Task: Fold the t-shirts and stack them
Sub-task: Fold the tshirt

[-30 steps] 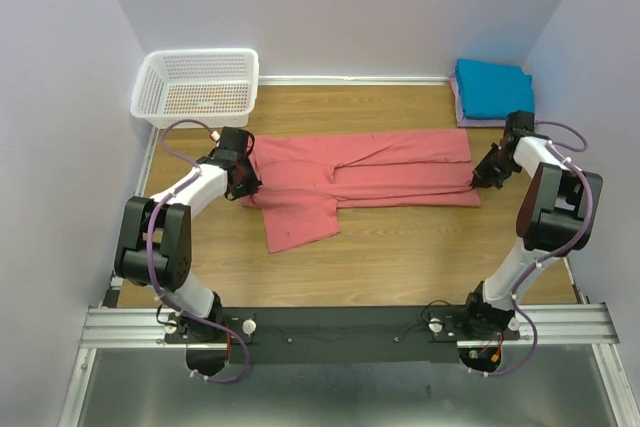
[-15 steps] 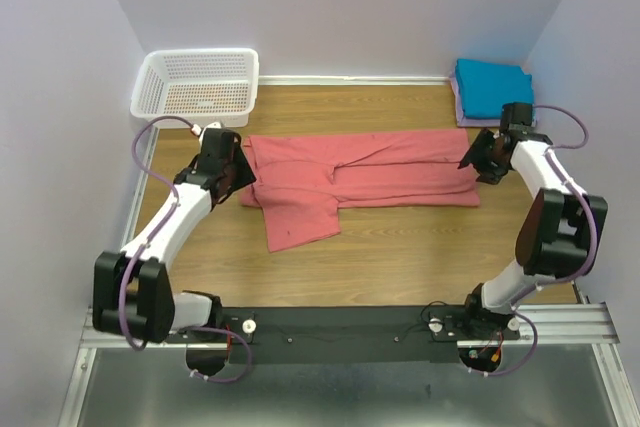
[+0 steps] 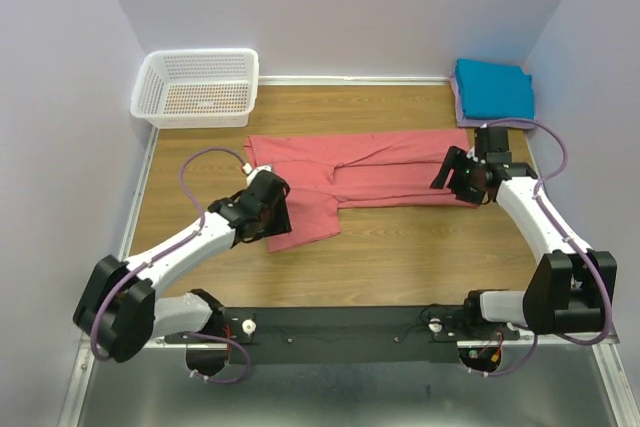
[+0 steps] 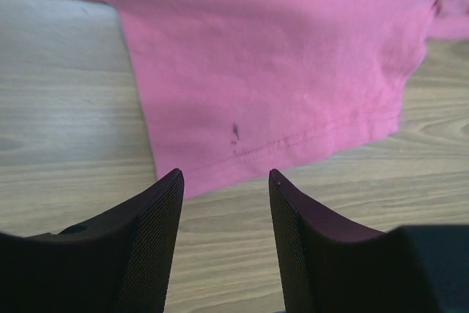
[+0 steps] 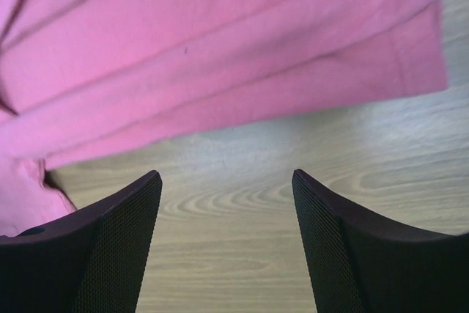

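Left hand (image 4: pixel 225 177): jaws apart, nothing gripped. It is held low over the surface (image 3: pixel 400 247), with the fingertips aimed at the stitched hem of the flap (image 3: pixel 300 219) that juts from the near-left of the salmon-pink t-shirt (image 3: pixel 390 169). The hem lies just beyond the tips; no contact is seen. It is likely lined up so the hem can be pinched and the flap turned in over the body.

Right hand (image 5: pixel 226 174): jaws apart, empty. Bare wood is seen between the fingers. The shirt's near long edge lies just beyond them, with its right corner off to one side. This is judged a retreat from the right end after letting go, while the left hand alone goes for the flap.

The pink shirt is laid flat, stretched left-right across the middle of the surface, and partly folded into a long band with layered edges visible. Only the flap breaks the outline, so the fold is judged unfinished.

The teal-blue t-shirt (image 3: pixel 492 89) is folded and stacked on the pale lavender t-shirt (image 3: pixel 458 105) in the far right corner, well apart from the work area. This is presumably the stack the pink one is to be added to. The white lattice basket (image 3: pixel 200 87) is parked far left, not involved.
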Robot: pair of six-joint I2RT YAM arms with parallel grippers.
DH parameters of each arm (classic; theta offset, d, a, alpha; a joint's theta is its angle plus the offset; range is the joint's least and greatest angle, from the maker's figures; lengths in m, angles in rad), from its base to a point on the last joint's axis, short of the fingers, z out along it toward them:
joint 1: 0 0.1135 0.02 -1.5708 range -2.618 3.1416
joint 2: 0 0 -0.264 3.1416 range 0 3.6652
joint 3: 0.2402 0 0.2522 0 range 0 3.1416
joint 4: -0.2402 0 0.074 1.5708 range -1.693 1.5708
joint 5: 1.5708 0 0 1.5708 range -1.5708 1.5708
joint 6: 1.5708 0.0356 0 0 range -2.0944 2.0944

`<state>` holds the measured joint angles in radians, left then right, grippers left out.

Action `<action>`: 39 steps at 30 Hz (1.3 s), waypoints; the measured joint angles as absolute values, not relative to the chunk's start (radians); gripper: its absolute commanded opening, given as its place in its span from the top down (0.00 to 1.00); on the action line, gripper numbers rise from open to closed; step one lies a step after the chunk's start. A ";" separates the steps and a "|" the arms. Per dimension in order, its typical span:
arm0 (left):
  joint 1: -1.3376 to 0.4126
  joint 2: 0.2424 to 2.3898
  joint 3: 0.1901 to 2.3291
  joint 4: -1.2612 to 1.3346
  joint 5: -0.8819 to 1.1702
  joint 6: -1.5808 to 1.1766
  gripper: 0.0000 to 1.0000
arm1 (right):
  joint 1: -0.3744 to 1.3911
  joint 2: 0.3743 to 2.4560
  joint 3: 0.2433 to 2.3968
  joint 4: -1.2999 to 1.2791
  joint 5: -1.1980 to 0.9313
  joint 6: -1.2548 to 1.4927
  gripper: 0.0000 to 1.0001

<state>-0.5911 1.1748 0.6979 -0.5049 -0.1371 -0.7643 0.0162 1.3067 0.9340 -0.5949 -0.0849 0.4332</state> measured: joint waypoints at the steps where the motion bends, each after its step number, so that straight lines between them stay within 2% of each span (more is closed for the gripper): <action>1: -0.607 1.192 0.699 -0.503 -0.140 -0.772 0.43 | 0.028 1.303 0.921 -0.596 -0.088 0.433 0.20; 9: -0.746 1.436 0.764 -0.487 -0.166 -0.821 0.43 | 0.064 1.288 0.858 -0.599 -0.113 0.425 0.13; 14: -0.775 1.497 0.802 -0.483 -0.203 -0.840 0.49 | 0.067 1.258 0.844 -0.601 -0.123 0.413 0.11; 20: -0.793 1.532 0.823 -0.477 -0.250 -0.856 0.71 | 0.067 1.249 0.839 -0.601 -0.131 0.397 0.11; 21: -0.794 1.537 0.827 -0.476 -0.255 -0.859 0.82 | 0.067 1.249 0.839 -0.601 -0.133 0.394 0.11; 23: -0.795 1.545 0.833 -0.474 -0.263 -0.863 0.92 | 0.067 1.249 0.839 -0.602 -0.138 0.390 0.11; 24: -0.796 1.549 0.838 -0.477 -0.266 -0.863 1.00 | 0.067 1.249 0.839 -0.602 -0.141 0.388 0.11; 29: -0.801 1.573 0.900 -0.547 -0.300 -0.854 1.00 | 0.067 1.260 0.844 -0.603 -0.147 0.380 0.11; 37: -0.722 1.628 1.192 -0.610 -0.383 -0.744 1.00 | 0.067 1.281 0.890 -0.616 -0.147 0.351 0.09; 39: -0.685 1.659 1.245 -0.606 -0.396 -0.712 1.00 | 0.067 1.284 0.899 -0.619 -0.151 0.344 0.03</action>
<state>-0.6849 1.6588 1.2453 -0.6064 -0.3958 -0.7120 0.0666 1.2839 0.8989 -0.6189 -0.1513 0.3439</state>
